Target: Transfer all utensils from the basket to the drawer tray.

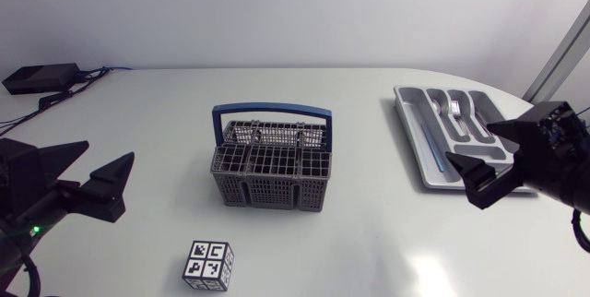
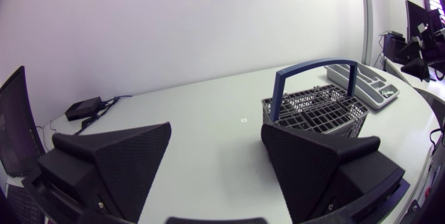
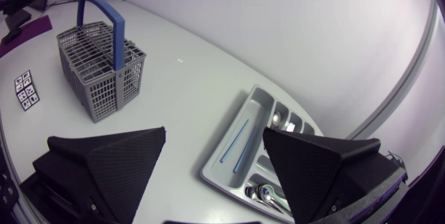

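Both tools are open and empty. Left tool [image 1: 109,152] sits well left of the grey mesh plastic basket with blue handle [image 1: 267,191]; right tool [image 1: 470,143] sits well right of it, above the grey plastic drawer tray [image 1: 417,140] holding silver utensils [image 1: 458,112]. No utensils show in the basket, so both tools are probably moving back to rest.

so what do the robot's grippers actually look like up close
The left gripper and the right gripper are both matte black. Each has two broad wedge-shaped fingers that taper to a point. The wrist views show a fine grid-like texture on the fingers' inner faces. A small green light glows just behind the left one. No markings show.
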You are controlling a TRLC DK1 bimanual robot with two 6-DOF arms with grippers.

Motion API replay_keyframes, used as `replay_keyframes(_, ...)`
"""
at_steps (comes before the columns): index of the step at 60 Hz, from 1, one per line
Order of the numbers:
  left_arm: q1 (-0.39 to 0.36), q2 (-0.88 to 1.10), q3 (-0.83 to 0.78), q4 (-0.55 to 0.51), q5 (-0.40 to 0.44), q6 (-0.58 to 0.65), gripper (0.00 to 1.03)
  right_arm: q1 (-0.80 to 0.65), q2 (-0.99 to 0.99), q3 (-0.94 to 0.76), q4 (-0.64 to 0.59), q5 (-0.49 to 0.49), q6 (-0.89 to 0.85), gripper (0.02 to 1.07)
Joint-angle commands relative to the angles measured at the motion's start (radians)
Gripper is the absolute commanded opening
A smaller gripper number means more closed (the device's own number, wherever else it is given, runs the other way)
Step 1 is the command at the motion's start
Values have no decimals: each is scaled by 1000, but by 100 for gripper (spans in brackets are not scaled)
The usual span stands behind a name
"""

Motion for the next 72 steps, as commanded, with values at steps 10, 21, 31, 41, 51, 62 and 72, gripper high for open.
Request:
replay_keyframes(10, 58, -123, -133, 65, 23, -63, 97, 31, -222, -152, 88, 118, 196, 103)
replay_keyframes(21, 103, -222, -231, 114, 37, -99, 98, 27, -321, -236, 134, 132, 267, 103)
replay_keyframes(31, 142, -309, -316, 157, 49, -131, 98, 23, -408, -309, 173, 143, 329, 103)
replay_keyframes(41, 164, -358, -364, 181, 56, -149, 98, 19, -492, -380, 212, 155, 389, 103)
replay_keyframes(51, 164, -358, -364, 181, 56, -149, 98, 16, -578, -453, 251, 166, 451, 103)
replay_keyframes(62, 164, -358, -364, 181, 56, -149, 98, 12, -670, -531, 293, 179, 517, 103)
replay_keyframes(72, 164, -358, -364, 181, 56, -149, 98, 12, -674, -534, 295, 179, 520, 103)
